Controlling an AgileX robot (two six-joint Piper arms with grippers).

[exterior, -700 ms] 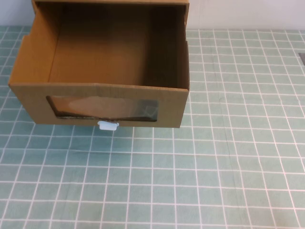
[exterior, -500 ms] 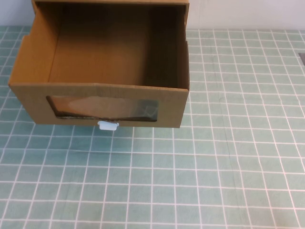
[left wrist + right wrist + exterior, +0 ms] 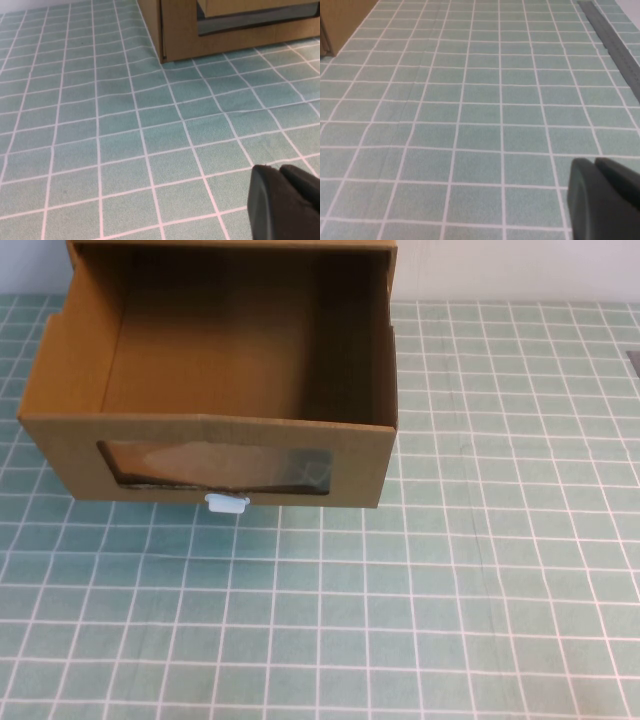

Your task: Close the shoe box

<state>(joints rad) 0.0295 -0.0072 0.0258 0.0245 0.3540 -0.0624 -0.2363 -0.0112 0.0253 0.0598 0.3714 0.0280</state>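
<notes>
Over table (image 3: 480, 600), both grippers low.

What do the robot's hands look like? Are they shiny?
Only a little shows. The left gripper appears in its wrist view as a dark, almost black, matte block with rounded edges and a groove down it. The right gripper looks the same in its own wrist view. No cables or markings show, and neither arm appears in the high view.

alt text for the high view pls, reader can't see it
An open brown cardboard shoe box, its empty drawer pulled out toward the camera, sits at the upper left of a green grid-patterned table. Its front has a clear plastic window with a small white pull tab below. Neither the left gripper nor the right gripper appears here.
</notes>
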